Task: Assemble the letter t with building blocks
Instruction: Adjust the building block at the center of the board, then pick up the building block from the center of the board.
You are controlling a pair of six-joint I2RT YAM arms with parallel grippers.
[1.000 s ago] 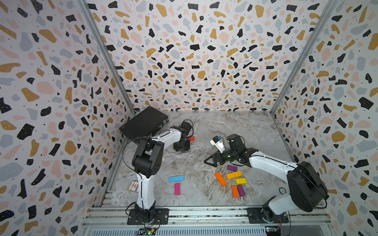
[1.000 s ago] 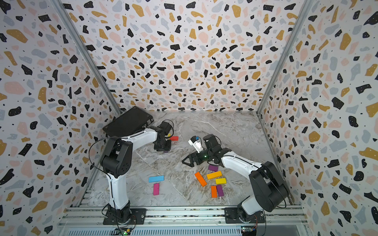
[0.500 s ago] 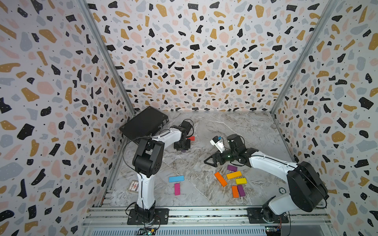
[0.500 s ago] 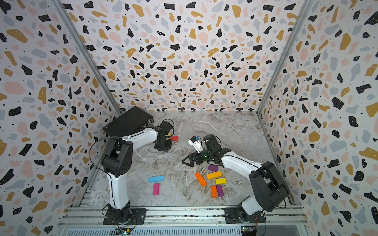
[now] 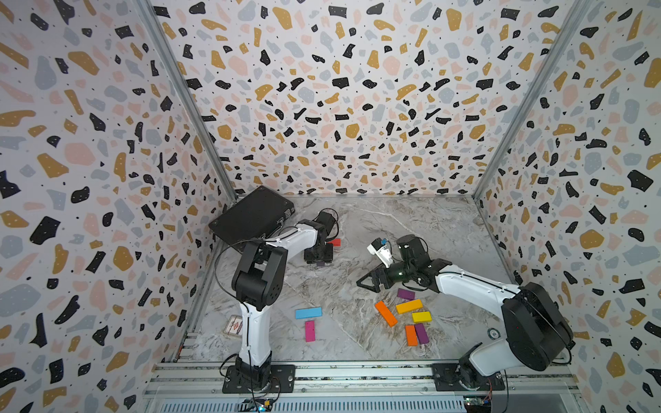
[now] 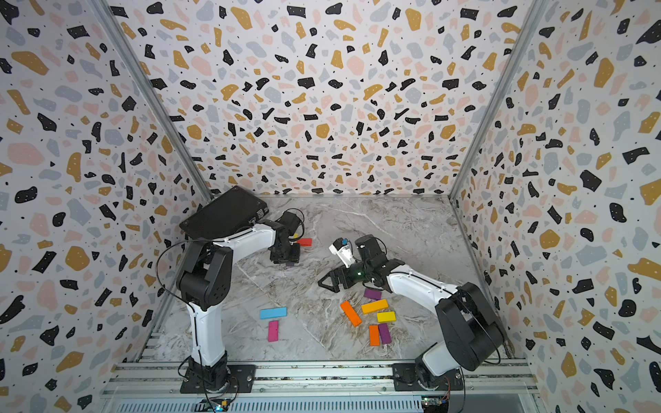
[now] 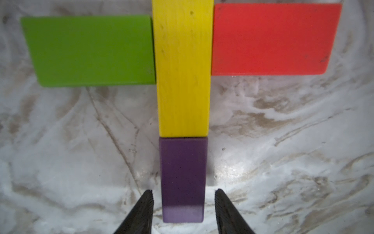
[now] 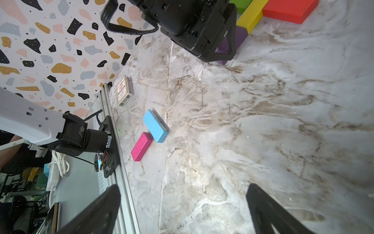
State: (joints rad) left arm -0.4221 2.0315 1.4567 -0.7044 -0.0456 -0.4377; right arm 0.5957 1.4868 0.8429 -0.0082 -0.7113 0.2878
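Note:
In the left wrist view a green block point(image 7: 91, 50) and a red block point(image 7: 271, 38) flank a long yellow block point(image 7: 183, 68), and a purple block point(image 7: 183, 178) butts against the yellow one's end. My left gripper point(image 7: 183, 192) is open, its jaws standing either side of the purple block with a gap on each side. In a top view it hovers at the back left point(image 5: 318, 255), beside the red block point(image 5: 335, 242). My right gripper point(image 5: 368, 280) is open and empty above bare table.
Loose blocks lie in front: blue point(image 5: 308, 313), pink point(image 5: 309, 330), and a cluster of orange point(image 5: 386, 313), amber point(image 5: 409, 306), yellow point(image 5: 421, 316) and purple point(image 5: 406, 294). A black case point(image 5: 252, 214) leans at the back left. A small card box point(image 8: 124, 93) sits by the front rail.

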